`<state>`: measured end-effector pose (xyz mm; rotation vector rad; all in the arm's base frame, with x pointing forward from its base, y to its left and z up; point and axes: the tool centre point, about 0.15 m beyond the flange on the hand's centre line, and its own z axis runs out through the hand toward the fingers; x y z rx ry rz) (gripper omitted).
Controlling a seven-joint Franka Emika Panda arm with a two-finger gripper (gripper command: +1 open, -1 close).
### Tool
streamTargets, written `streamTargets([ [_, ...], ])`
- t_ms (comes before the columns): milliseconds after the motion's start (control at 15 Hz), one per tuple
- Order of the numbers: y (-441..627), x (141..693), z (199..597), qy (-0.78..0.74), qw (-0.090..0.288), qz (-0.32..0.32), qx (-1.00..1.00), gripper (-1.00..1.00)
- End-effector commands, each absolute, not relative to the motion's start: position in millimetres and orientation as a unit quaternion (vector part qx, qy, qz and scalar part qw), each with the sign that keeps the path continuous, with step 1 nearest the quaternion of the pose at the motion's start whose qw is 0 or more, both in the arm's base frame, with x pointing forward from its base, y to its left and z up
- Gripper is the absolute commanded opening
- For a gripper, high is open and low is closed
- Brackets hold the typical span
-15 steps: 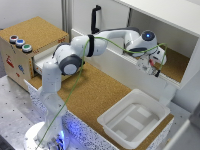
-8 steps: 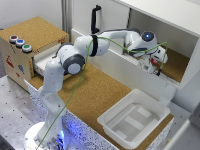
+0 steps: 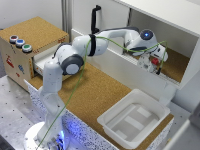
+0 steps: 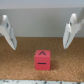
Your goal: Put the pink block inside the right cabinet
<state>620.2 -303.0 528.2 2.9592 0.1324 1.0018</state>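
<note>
The pink block point(image 4: 42, 59) lies on the cork-brown floor of the right cabinet point(image 3: 172, 22), with a white wall behind it. In the wrist view my gripper point(image 4: 39, 46) is open. Its two fingers point(image 4: 72, 30) stand wide apart on either side of the block and do not touch it. In the exterior view the arm reaches into the cabinet's opening, and the gripper point(image 3: 154, 64) hangs just above the cork floor point(image 3: 179, 67) at the exterior view's right. A small reddish spot shows at the gripper there; the block is otherwise hidden by the hand.
A shallow white plastic tray point(image 3: 117, 126) sits at the front right of the cork table point(image 3: 95, 92). A small wooden box with coloured buttons point(image 3: 20, 55) stands at the exterior view's left. A black handle point(image 3: 95, 17) rises behind the arm. The cabinet's white front wall point(image 3: 125, 65) runs below the arm.
</note>
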Motion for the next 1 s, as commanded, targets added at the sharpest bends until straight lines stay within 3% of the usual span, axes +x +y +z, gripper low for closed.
streamTargets([
  [0, -278, 531, 534, 0.087, 0.018, 0.300, 0.950, 1.00],
  [133, -271, 500, 537, 0.092, 0.020, 0.290, 0.952, 1.00],
  [400, -257, 455, 523, 0.100, -0.024, 0.255, 0.961, 1.00],
  [933, -181, 379, 491, 0.136, -0.012, 0.144, 0.980, 1.00],
])
